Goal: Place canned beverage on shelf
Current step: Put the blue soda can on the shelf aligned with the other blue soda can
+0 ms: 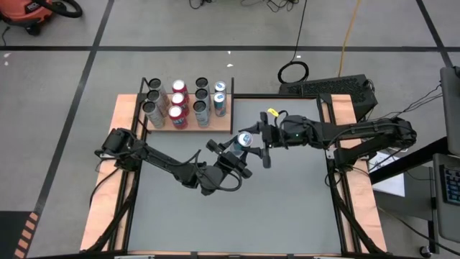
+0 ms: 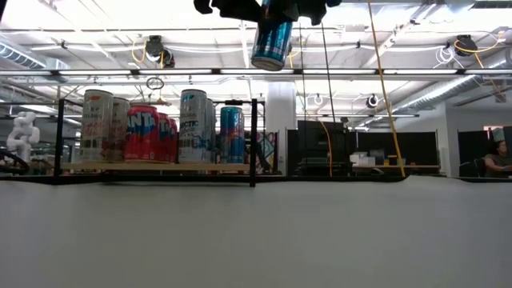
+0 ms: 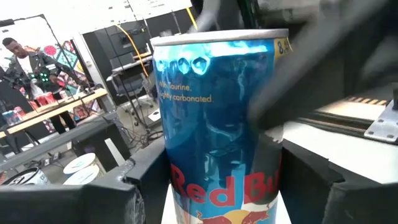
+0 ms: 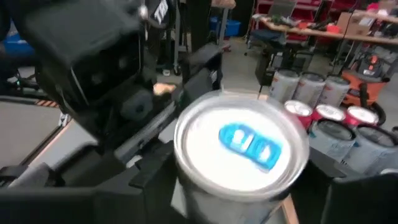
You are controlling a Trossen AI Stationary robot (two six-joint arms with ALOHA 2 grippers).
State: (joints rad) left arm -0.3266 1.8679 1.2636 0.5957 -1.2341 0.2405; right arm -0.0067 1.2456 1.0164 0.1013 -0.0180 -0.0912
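**Blue can aloft between two claws, shelf not yet reached**

Grey matte desk carries the wood-grain shelf, already stocked with slim cylindrical cans. Left claw flanks the glossy blue can mid-air; right claw meets it too. Which one pinches cannot be told. Placing remains.

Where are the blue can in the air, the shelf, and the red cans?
Blue can (image 2: 271, 44), low view: its side.
Shelf (image 1: 221, 129), high view: bare board corner.
Red cans (image 1: 178, 115), high view: one can's top.
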